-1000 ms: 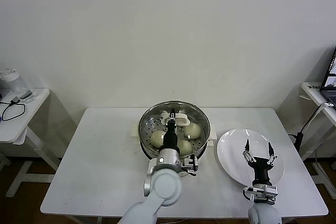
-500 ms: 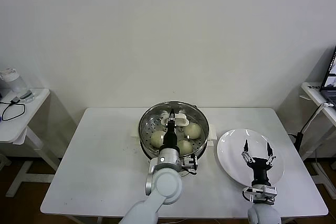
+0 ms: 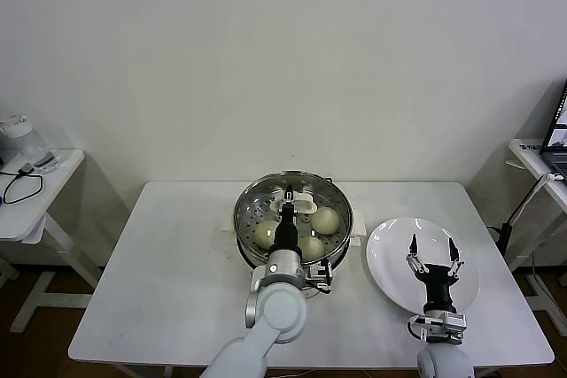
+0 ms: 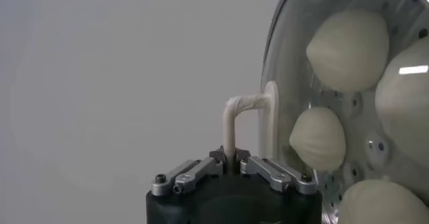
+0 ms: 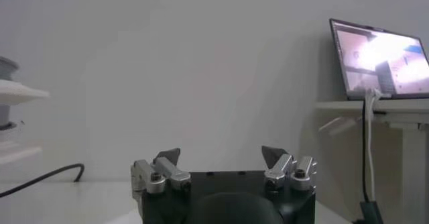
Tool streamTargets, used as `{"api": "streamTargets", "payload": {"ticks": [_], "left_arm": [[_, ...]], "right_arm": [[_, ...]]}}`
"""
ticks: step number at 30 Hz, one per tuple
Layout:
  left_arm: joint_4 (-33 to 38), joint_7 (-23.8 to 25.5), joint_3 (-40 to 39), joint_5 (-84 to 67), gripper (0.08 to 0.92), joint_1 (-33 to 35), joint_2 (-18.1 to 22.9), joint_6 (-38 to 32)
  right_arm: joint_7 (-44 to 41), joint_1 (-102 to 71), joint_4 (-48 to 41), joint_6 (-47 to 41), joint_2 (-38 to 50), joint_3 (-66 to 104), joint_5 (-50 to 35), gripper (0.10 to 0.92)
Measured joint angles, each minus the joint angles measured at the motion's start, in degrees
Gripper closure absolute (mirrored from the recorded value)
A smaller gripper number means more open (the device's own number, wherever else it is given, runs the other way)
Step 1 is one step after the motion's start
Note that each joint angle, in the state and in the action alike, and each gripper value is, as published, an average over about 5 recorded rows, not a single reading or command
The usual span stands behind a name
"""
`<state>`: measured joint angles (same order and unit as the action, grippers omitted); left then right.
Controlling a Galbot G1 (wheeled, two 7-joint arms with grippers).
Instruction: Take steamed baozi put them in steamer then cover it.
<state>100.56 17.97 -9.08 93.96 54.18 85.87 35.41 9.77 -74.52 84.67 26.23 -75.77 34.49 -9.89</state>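
Note:
The steamer (image 3: 241,229) stands at the table's middle back. The clear glass lid (image 3: 257,208) lies over its opening; I cannot tell whether it rests on the rim. My left gripper (image 3: 289,195) is shut on the lid's white handle (image 3: 304,204), which also shows in the left wrist view (image 4: 231,121) between the closed fingers of that gripper (image 4: 231,159). Steamed baozi (image 3: 325,219) show through the glass, and several show in the left wrist view (image 4: 348,49). My right gripper (image 3: 432,256) is open and empty above the white plate (image 3: 390,250).
A side table (image 3: 18,210) with a cable and a jar stands at the far left. A laptop (image 5: 382,58) sits on a stand at the far right. The steamer's white side handle (image 3: 356,238) juts toward the plate.
The right gripper has shifted slightly to the left. The left gripper and the lid have barely moved.

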Motion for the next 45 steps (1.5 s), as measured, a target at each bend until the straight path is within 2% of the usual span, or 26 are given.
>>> {"api": "streamTargets", "payload": {"ticks": [3,6,20,26,37,40,45], "left_arm": [[0.04,0.12,-0.06,0.08,0.8,0.21,-0.05,0.11],[0.13,0.17,-0.04,0.11,0.738,0.28,0.06,0.13],[3.96,0.68,-0.99,-1.17,0.336,1.52,-1.64,0.43],[7.31,1.38,-1.82,-2.83,0.199,2.81,-3.45,0.86],[17.68,1.12,-1.19,-9.36,0.177,6.45,-8.95,1.33],[21.17,-1.53,0.77,-14.78,0.177,7.91,-10.76,0.86],[24.2,-10.32,7.22,-29.88,0.177,10.83,-12.85,-3.2]], "right_arm": [[-0.04,-0.01,0.23,-0.02,-0.05,-0.05,0.05,0.203],[-0.09,0.0,0.22,-0.03,-0.11,-0.14,0.13,0.203],[-0.18,0.16,0.24,-0.01,-0.08,-0.3,0.26,0.203],[-0.17,0.06,0.82,-0.11,-0.1,-0.37,0.33,0.203],[-0.14,-0.34,1.72,-0.89,0.56,-0.6,0.11,0.203],[0.23,-0.67,2.5,-1.98,1.02,-1.24,-0.63,0.203],[0.86,-1.19,4.5,-4.55,1.6,-2.79,-2.64,0.203]]}}
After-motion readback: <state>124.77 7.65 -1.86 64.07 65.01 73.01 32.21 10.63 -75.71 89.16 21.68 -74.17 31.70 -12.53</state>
